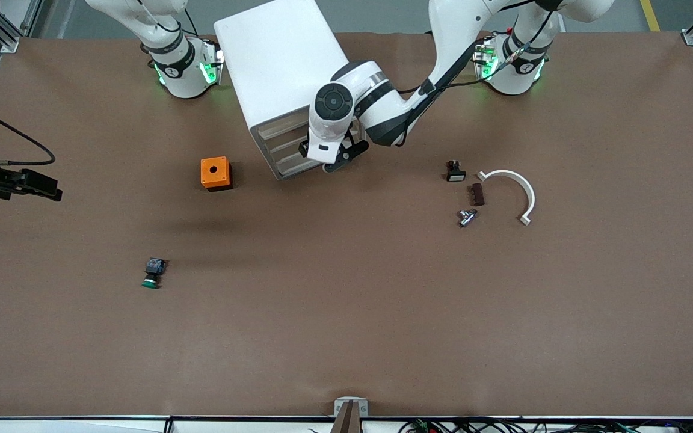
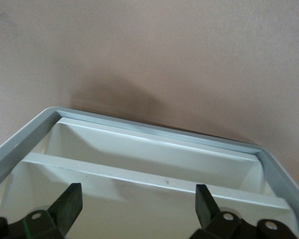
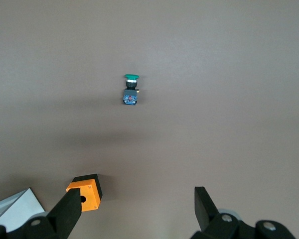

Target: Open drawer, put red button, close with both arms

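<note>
The white cabinet [image 1: 280, 72] stands between the arm bases, its stacked drawers [image 1: 289, 150] facing the front camera. None sticks out visibly. My left gripper [image 1: 337, 159] is right at the drawer fronts. In the left wrist view it [image 2: 138, 204] is open and empty, over a beige drawer rim [image 2: 154, 174] inside the cabinet's grey frame [image 2: 20, 142]. My right gripper [image 1: 40, 186] hangs high over the right arm's end of the table, open and empty [image 3: 137, 209]. No red-capped button shows in any view.
An orange box [image 1: 216, 173] with a round hole sits beside the cabinet. A green-capped button [image 1: 153, 272] [image 3: 131, 89] lies nearer the front camera. Toward the left arm's end lie a dark part [image 1: 456, 172], a brown block [image 1: 477, 194], a metal piece [image 1: 467, 216] and a white curved bracket [image 1: 518, 189].
</note>
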